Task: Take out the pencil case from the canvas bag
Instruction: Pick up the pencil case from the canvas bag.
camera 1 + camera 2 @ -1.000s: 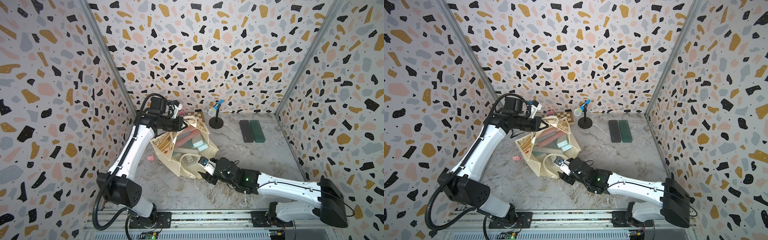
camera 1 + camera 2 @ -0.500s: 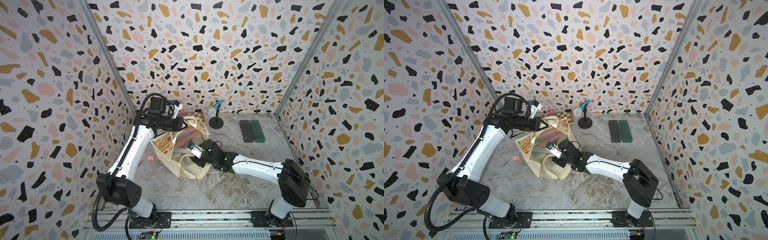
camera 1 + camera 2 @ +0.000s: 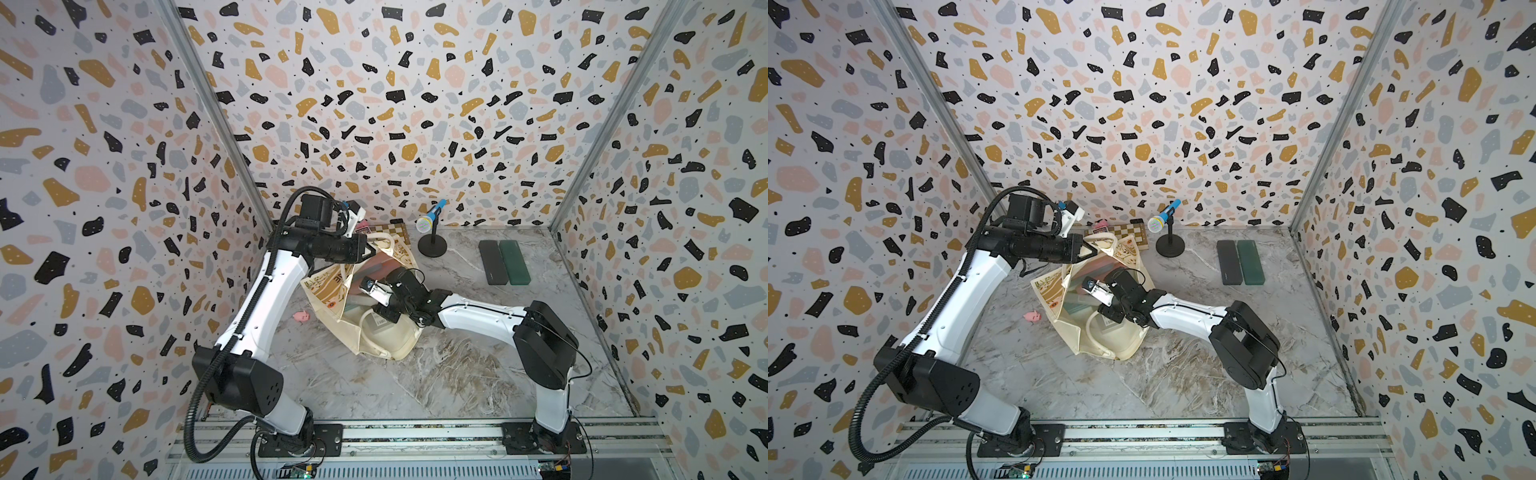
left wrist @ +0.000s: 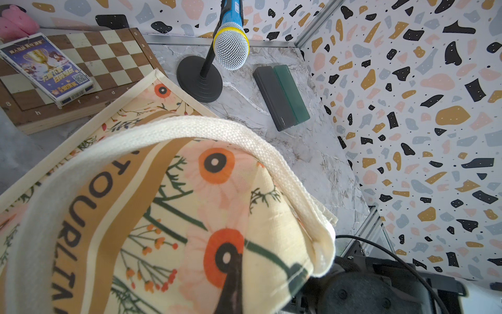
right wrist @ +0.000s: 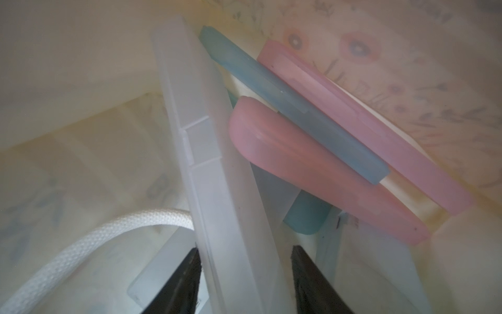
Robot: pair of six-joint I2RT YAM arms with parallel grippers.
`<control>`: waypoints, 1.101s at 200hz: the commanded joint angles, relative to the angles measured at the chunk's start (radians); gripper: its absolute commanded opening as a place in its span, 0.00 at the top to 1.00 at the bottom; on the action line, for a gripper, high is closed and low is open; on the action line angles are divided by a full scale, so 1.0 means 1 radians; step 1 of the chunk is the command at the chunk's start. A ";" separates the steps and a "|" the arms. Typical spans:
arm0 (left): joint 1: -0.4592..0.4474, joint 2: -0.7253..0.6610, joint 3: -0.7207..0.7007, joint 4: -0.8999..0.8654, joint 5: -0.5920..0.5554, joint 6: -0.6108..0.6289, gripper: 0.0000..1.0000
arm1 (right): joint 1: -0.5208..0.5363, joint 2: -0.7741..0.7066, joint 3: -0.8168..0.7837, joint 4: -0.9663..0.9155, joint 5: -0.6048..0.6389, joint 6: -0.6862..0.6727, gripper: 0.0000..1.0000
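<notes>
The left claw (image 3: 367,250) is pinching the canvas bag (image 3: 390,345) by its top, holding the mouth up, while the right claw (image 5: 244,248), half-wide inside the bag, is straddling the frosted pencil case (image 5: 217,163) without clearly clamping it. I reckon the slick case is liable to slip, or drag the pink case (image 5: 312,163) and rope handle (image 5: 108,227) along. The tan band (image 4: 127,195) is showing "OURLI"; the card box (image 4: 46,65) print is too small to read.
</notes>
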State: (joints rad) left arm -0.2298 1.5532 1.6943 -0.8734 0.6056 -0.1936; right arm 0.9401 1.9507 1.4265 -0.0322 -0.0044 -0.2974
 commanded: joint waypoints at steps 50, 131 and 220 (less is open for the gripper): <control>0.003 -0.046 0.016 0.047 0.069 0.011 1.00 | -0.002 0.054 0.105 -0.096 0.007 -0.054 0.59; 0.005 -0.041 0.016 0.039 0.054 0.009 1.00 | 0.006 0.032 0.103 -0.108 0.056 -0.071 0.74; 0.012 -0.042 0.013 0.022 0.001 0.016 1.00 | 0.044 -0.108 0.005 -0.091 0.113 -0.060 0.82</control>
State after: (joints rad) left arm -0.2245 1.5532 1.6943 -0.8761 0.5926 -0.1852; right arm 0.9718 1.9503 1.4559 -0.1169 0.0669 -0.3721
